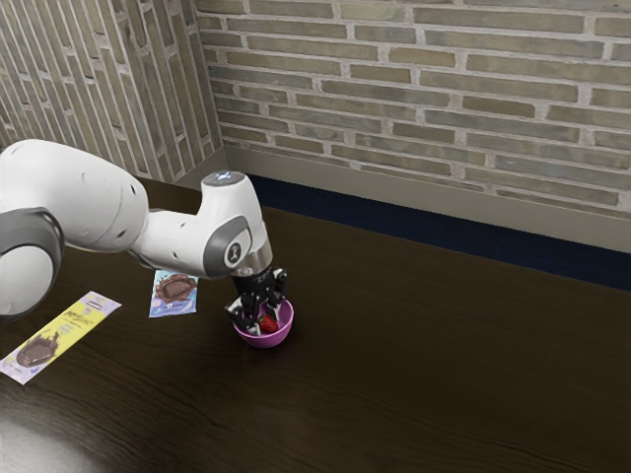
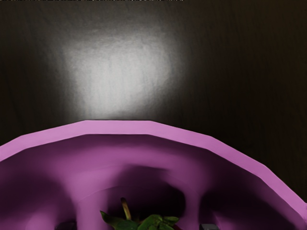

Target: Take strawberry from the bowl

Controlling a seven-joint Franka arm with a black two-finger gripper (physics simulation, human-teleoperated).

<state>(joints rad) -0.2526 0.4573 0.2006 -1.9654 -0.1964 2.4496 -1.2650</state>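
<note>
In the exterior view my gripper reaches down into the pink bowl, its fingers apart on either side of the red strawberry. The wrist view has the bowl's rim curving across and the strawberry's green leaves and stem low inside the bowl. Dark tips of my gripper stand wide apart at the lower edge, with gaps between them and the leaves. The strawberry's lower part is hidden.
A yellow chocolate wrapper and a blue one lie on the dark table, toward the exterior view's left of the bowl. A brick wall stands behind the table.
</note>
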